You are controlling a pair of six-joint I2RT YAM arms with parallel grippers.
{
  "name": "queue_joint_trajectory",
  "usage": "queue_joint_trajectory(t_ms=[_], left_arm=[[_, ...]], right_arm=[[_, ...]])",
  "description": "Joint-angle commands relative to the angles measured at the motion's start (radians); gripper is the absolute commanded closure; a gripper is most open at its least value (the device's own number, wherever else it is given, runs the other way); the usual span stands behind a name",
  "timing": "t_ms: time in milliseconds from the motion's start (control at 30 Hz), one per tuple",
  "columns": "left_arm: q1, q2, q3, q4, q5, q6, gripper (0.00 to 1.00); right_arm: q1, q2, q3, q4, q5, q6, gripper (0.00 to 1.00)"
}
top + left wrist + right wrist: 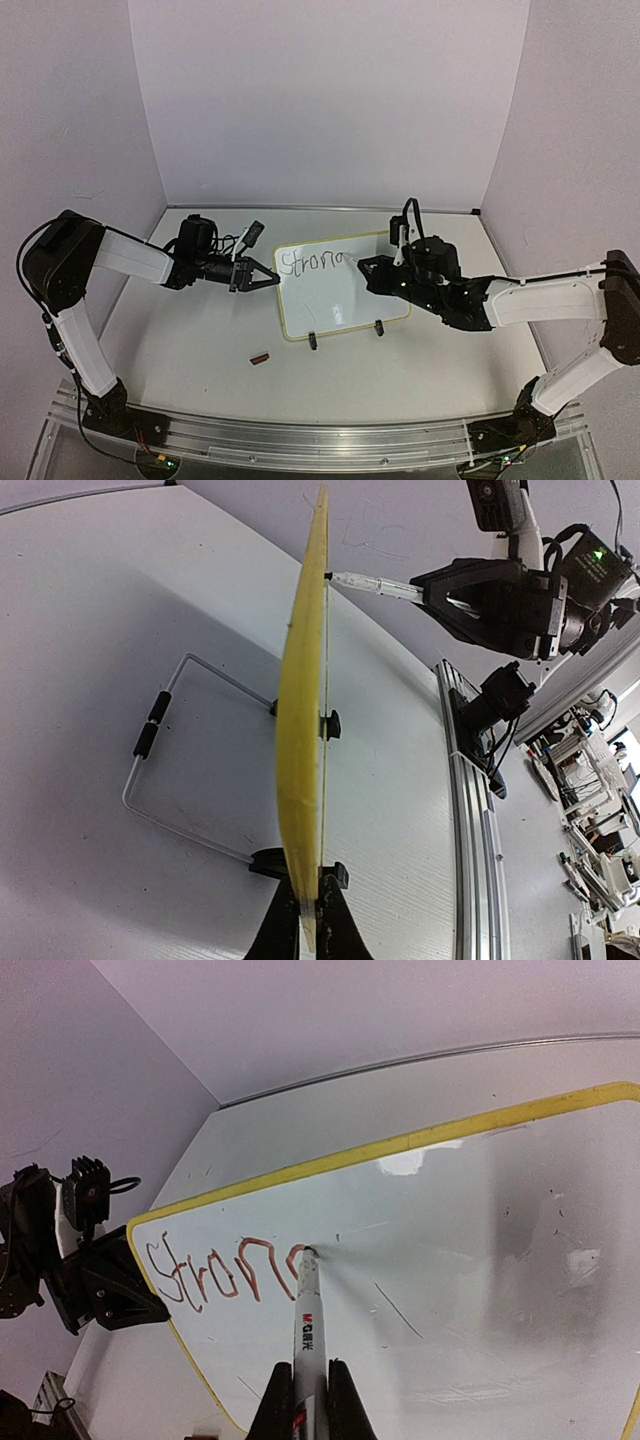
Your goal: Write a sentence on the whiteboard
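Observation:
The whiteboard (345, 300) stands tilted on its wire stand at the table's middle, with a pale-yellow frame. It is edge-on in the left wrist view (300, 730) and fills the right wrist view (470, 1260). The sentence (310, 262) reads "Stron" plus the start of another letter, in dark reddish strokes (215, 1275). My left gripper (270, 279) is shut on the board's left edge (310, 905). My right gripper (377, 268) is shut on a white marker (308, 1310), and its tip touches the board just right of the last stroke.
A small red marker cap (260, 357) lies on the table in front of the board. Two black clips (313, 341) hold the board's lower edge. The wire stand (165, 770) spreads behind the board. An aluminium rail (300, 435) runs along the near edge.

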State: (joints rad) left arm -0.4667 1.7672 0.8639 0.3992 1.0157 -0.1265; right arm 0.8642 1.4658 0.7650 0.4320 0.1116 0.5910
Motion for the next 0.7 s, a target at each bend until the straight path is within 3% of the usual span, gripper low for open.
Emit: queue_joint_trajectory(t_ms=[0,667], left_arm=[[-0.021,-0.006,0.015,-0.054,-0.014,0.048,1.0],[-0.023,-0.005,0.017,-0.054,-0.013,0.048,1.0]], right_arm=[[-0.007,0.006,0.018,-0.003,0.02,0.002,1.0],[0.003,-0.005,-0.073,0.001,-0.026,0.071,1.0]])
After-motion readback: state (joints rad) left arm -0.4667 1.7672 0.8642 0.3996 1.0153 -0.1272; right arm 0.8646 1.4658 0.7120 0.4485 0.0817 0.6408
